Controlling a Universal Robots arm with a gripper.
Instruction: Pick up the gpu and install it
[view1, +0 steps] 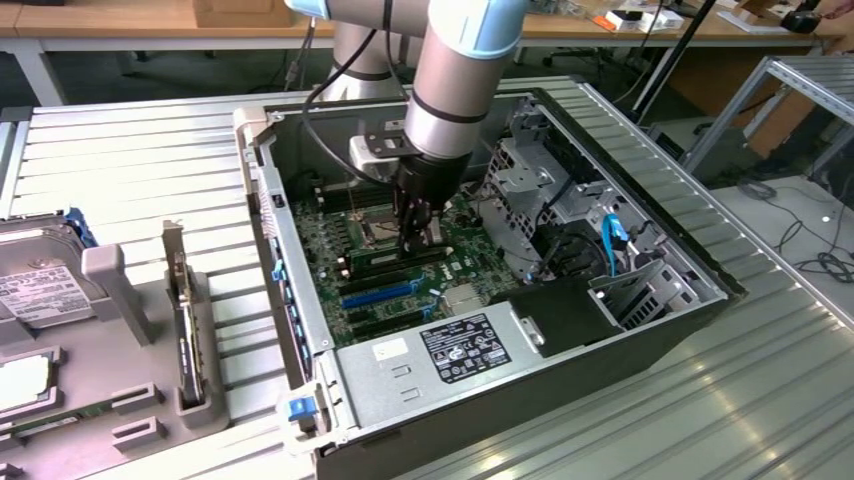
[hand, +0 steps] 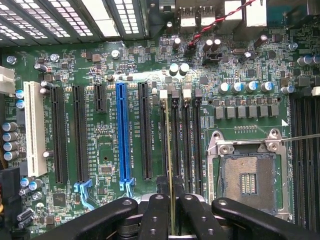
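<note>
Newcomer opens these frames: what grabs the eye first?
The robot arm reaches down into the open computer case on the metal table. Its gripper pinches a thin green board edge-on at the black slots beside the empty processor socket; a blue slot stands out nearby.

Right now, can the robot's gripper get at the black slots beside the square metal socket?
Probably yes. The case is open on its side, and the gripper hangs right over those slots, holding the memory stick edge-on in line with them, nothing else between.

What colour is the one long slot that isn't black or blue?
That slot is white; the wrist view shows it best.
</note>
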